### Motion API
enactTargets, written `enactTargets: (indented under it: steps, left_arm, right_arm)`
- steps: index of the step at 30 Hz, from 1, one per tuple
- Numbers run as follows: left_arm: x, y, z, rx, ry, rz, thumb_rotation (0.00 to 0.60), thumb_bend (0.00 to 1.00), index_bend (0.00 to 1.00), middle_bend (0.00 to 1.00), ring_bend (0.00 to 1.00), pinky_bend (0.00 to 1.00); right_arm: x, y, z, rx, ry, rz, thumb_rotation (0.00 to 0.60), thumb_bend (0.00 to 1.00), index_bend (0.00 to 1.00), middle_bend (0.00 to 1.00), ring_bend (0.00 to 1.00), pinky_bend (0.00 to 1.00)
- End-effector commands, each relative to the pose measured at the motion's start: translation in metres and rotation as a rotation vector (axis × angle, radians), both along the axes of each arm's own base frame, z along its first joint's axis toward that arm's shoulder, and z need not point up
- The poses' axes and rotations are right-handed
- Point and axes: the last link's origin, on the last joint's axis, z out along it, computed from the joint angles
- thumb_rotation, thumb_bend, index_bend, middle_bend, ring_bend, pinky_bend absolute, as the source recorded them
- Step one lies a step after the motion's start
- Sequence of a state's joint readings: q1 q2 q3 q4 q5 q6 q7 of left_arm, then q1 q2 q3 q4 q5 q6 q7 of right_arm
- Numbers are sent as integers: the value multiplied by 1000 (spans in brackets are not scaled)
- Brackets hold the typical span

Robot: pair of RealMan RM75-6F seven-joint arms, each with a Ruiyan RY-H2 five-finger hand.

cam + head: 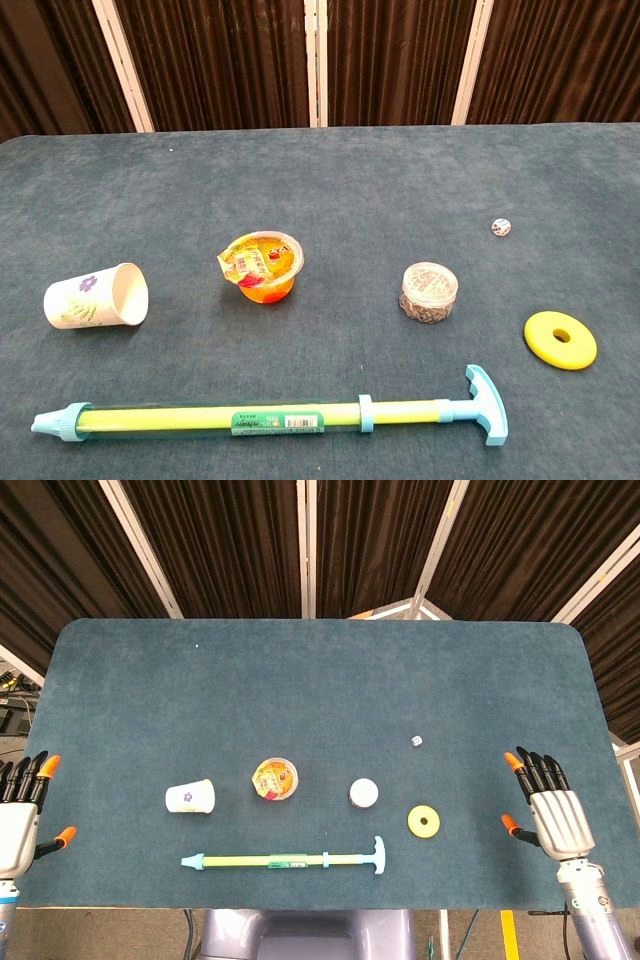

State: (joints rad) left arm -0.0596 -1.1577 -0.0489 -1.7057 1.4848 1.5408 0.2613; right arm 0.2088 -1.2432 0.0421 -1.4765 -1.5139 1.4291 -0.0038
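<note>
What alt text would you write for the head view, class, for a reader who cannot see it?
Two open robot hands, left hand and right hand, hover over the edges of a blue table. Between them lie a paper cup on its side, a jelly cup, a small jar, a yellow ring, a die and a long pump toy.

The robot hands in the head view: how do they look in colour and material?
Both the left hand and the right hand have a pale grey-white ribbed palm shell, black fingers and bright orange fingertips. Below the right hand comes a silver-grey round wrist section. No cables or markings are plain. The chest view shows neither hand.

left hand (pixel 20 820), right hand (pixel 555 810) (both empty), fingers spread
</note>
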Motion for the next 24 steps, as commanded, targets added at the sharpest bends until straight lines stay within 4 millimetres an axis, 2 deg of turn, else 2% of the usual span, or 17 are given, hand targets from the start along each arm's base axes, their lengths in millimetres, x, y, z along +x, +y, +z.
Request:
enactTargets:
  steps: [1, 8, 12, 15, 19, 24]
  left_arm:
    - [0, 0, 0, 0, 1, 1, 600, 42, 0, 0, 0, 0]
    - [0, -1, 2, 8, -3, 2, 600, 43, 0, 0, 0, 0]
    - [-1, 0, 4, 15, -7, 3, 600, 43, 0, 0, 0, 0]
    - [-2, 2, 5, 19, -10, 3, 600, 42, 0, 0, 0, 0]
    - [-2, 6, 5, 17, -15, 0, 600, 43, 0, 0, 0, 0]
    - [-6, 10, 3, 10, -12, 13, 600, 43, 0, 0, 0, 0]
  right_arm:
    - [0, -1, 0, 0, -1, -1, 600, 165, 57, 0, 0, 0]
    - [4, -4, -3, 3, -6, 7, 600, 165, 67, 0, 0, 0]
    - [8, -11, -3, 2, -32, 8, 600, 160, 151, 0, 0, 0]
    - [28, -40, -7, -8, -80, 26, 600, 157, 230, 4, 0, 0]
    - [54, -81, -22, 23, -81, 32, 600, 176, 312, 59, 0, 0]
    - [72, -116, -48, 69, -20, 21, 600, 201, 332, 84, 0, 0]
